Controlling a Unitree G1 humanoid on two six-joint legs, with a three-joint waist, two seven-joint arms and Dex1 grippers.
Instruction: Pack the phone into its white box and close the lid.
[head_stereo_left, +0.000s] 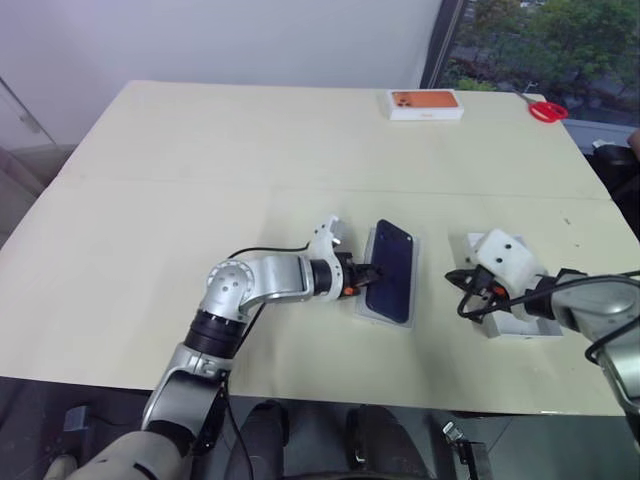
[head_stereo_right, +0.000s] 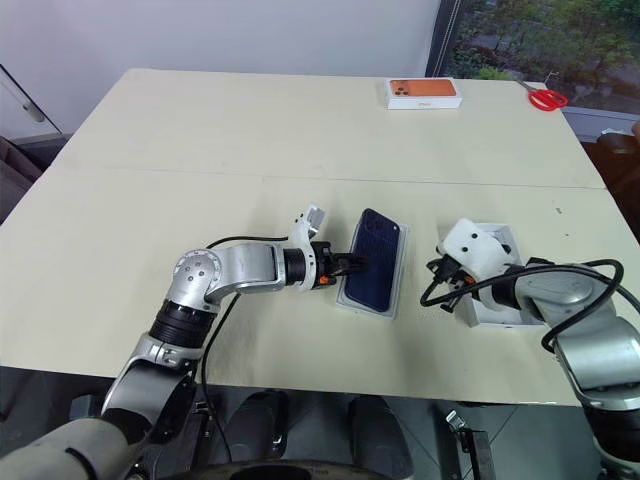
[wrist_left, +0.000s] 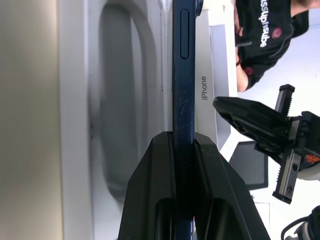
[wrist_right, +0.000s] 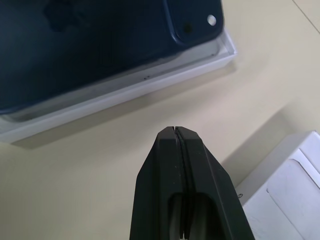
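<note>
My left gripper (head_stereo_left: 368, 277) is shut on one long edge of the phone (head_stereo_left: 395, 265), a slim dark navy phone with its back and camera cluster up. The left wrist view shows that edge (wrist_left: 182, 75) pinched between the two fingers. The phone hangs slightly tilted just above the white box (head_stereo_left: 370, 312), whose inside shows a white insert with an oval hollow (wrist_left: 120, 100). To the right, my right gripper (head_stereo_left: 467, 288) is shut and empty, its fingers pressed together (wrist_right: 175, 131) and pointing toward the box (wrist_right: 125, 95). Under the right arm lies the lid (head_stereo_left: 525, 325), open side up.
An orange-topped white box (head_stereo_left: 425, 103) sits at the table's far edge, with red scissors (head_stereo_left: 547, 110) to its right. The cream table (head_stereo_left: 200, 180) stretches wide to the left and behind. A black cable loops beside the right wrist.
</note>
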